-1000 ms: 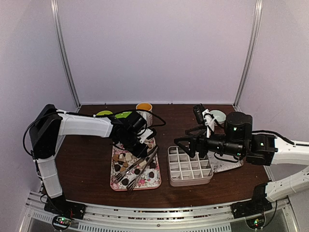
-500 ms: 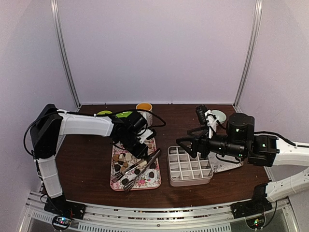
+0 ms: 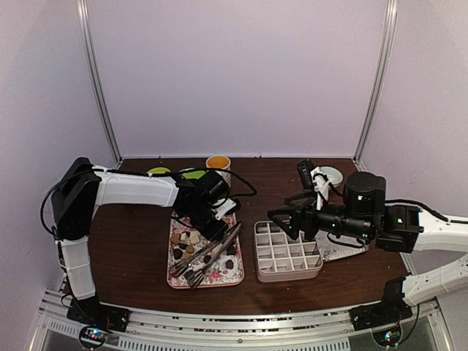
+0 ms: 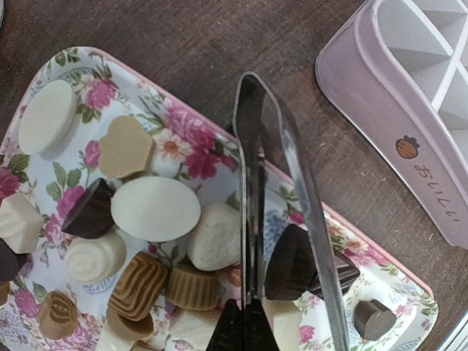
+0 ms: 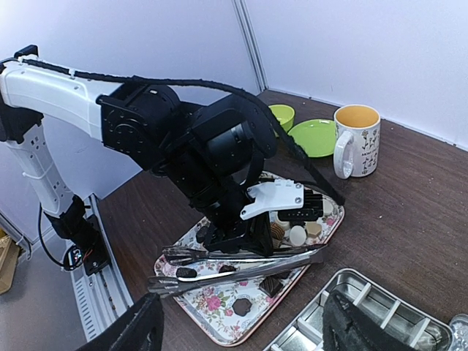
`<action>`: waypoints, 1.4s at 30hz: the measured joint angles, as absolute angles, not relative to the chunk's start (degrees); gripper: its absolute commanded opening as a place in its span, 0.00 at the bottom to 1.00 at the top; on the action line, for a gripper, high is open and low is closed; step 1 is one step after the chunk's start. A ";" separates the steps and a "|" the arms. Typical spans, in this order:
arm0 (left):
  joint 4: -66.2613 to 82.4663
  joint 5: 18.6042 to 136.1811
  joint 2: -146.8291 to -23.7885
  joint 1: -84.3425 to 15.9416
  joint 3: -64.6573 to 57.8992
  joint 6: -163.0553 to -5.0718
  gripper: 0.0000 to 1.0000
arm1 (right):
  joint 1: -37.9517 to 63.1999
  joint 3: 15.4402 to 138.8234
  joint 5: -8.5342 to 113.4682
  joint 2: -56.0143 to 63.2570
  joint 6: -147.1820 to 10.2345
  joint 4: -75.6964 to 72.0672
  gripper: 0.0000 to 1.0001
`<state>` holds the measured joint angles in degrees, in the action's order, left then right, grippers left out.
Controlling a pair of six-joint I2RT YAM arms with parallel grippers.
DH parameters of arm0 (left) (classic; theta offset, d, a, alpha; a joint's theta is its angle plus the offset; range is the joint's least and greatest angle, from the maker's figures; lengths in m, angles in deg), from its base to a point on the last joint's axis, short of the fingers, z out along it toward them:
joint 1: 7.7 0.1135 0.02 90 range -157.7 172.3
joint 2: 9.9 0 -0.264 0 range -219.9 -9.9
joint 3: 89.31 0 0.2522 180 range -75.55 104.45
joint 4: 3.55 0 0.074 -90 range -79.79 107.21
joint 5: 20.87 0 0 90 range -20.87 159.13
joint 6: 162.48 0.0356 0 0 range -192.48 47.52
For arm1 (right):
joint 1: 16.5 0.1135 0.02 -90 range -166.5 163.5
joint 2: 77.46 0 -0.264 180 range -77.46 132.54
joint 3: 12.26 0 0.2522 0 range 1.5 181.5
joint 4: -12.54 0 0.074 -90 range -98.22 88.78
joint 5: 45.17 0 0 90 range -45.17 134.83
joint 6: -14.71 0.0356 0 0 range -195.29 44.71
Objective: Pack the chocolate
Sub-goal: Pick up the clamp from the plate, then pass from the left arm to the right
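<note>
Chocolate (image 4: 153, 208): all on floral tray (image 4: 183, 124), left; none visible in divided box (image 3: 287, 252), right. Packing seemingly unstarted. Left gripper (image 4: 245, 333) clamped on tongs (image 4: 256, 183); right gripper (image 5: 245, 322) apart, empty.

Dark, tan, white chocolate (image 4: 155, 208), loose on floral tray (image 4: 88, 55)

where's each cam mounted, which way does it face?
Top external: above and behind, looking down at the table; left arm, right arm show.
Left wrist: on the left gripper, looking down at the tray; fingers pinch the tongs.
Right wrist: on the right gripper, facing the left arm; open fingers show.
All share tray and tongs.
</note>
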<state>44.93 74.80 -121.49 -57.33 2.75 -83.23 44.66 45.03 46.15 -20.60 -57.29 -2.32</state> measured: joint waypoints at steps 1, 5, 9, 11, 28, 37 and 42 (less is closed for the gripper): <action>45.41 74.56 -121.49 -57.33 3.21 -83.20 0.00 | 44.66 45.03 46.13 -20.64 -57.31 -2.32 0.75; 48.93 73.67 -121.32 -57.44 6.21 -82.90 0.00 | 44.66 45.03 46.02 -20.99 -57.29 -2.32 0.75; 52.40 72.88 -118.56 -57.70 6.97 -82.81 0.00 | 44.66 45.03 46.06 -21.10 -57.07 -2.28 0.75; 53.89 72.66 -115.44 -57.70 6.97 -82.88 0.00 | 44.66 45.03 46.28 -21.04 -56.81 -2.02 0.75; 31.35 82.74 -85.30 -57.70 0.20 -95.18 0.00 | 48.03 54.56 55.53 -8.34 -50.99 7.16 1.00; 12.05 89.29 -80.69 -57.70 -9.77 -102.96 0.00 | 48.10 61.44 60.09 -1.87 -48.20 12.76 0.78; 4.32 93.05 -80.71 -57.70 -11.76 -106.72 0.00 | 48.10 64.15 62.58 1.41 -47.78 13.59 0.74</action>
